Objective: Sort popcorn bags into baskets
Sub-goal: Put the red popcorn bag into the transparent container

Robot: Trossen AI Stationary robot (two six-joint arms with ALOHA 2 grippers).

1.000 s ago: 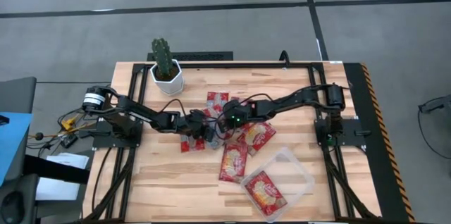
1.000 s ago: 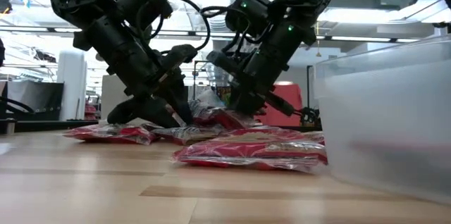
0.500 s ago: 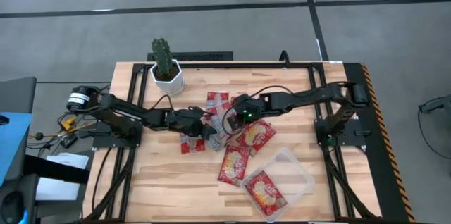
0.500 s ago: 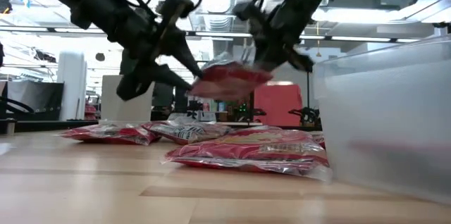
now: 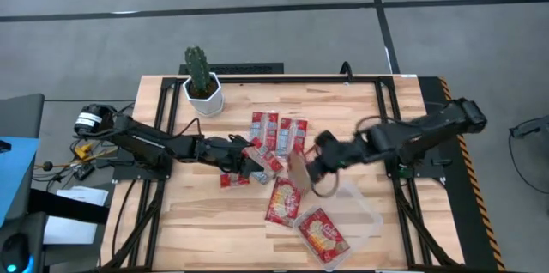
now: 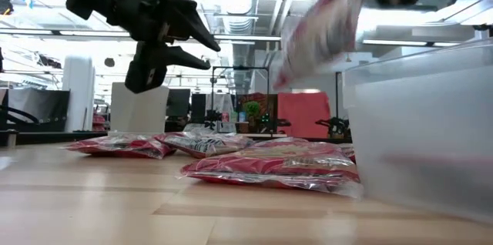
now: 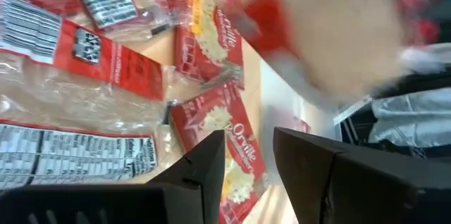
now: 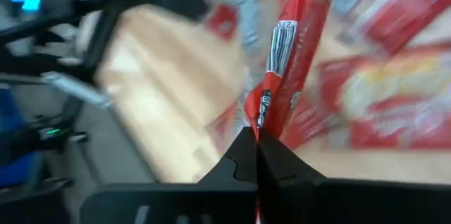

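Now, my readout:
Right claw (image 5: 310,170): clenched on a popcorn bag (image 5: 298,170), lifted beside the clear tray (image 5: 371,213).
Left claw (image 5: 250,162): released, over the pile.

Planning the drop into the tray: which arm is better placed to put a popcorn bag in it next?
Right. The right gripper is shut on a popcorn bag lifted off the table beside the clear tray. The left gripper hangs open over the pile, farther from the tray.

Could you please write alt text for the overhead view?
The right gripper holds a popcorn bag above the table, near a clear tray containing one bag. The left gripper hovers over more bags, with a potted cactus behind.
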